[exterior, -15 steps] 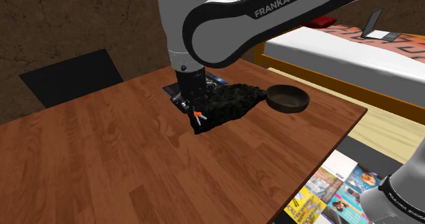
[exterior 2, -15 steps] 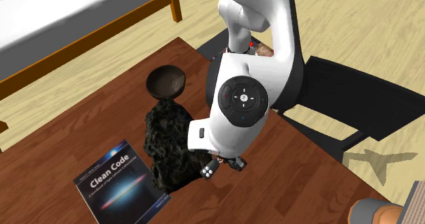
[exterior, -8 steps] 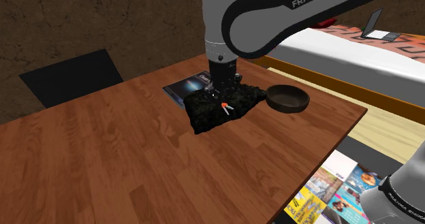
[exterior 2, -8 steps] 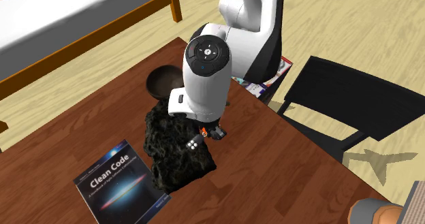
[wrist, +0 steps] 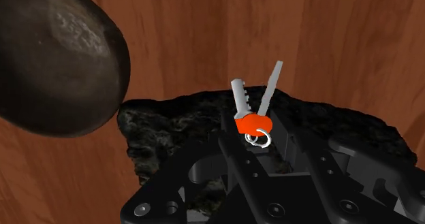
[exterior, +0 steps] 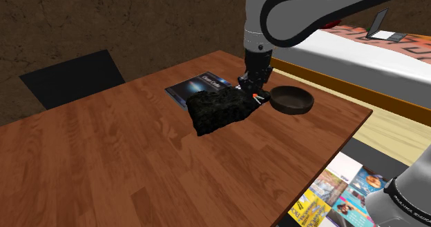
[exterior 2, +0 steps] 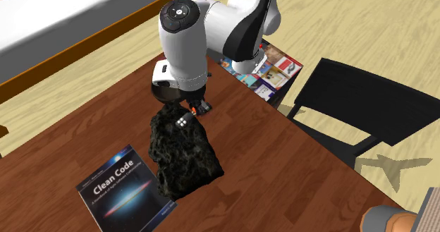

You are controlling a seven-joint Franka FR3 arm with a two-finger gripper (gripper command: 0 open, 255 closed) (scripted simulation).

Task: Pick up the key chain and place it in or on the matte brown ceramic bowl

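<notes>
Clamps key chain [wrist: 253, 118] by its orange tag between the jaws of gripper [wrist: 255, 131], keys jutting beyond the tips. Has moved from mid black lump [exterior: 215, 110] to its edge since 0.5 s ago. Brown bowl [exterior: 291, 100] just beside the jaws.

The key chain [wrist: 253, 124] is being held up above the bench [exterior: 103, 156], with the fingers of the end effector [exterior: 254, 94] clasping its orange-red fob. Two silvery keys are sticking out from the fob and splaying apart, and a small metal ring is dangling at the fob's other side. The key chain is hanging just beside the bowl [exterior: 291, 107], not over it. The bowl is standing upright near the bench's corner, showing as dark brown, dull, round and shallow, with a faintly speckled surface.
</notes>
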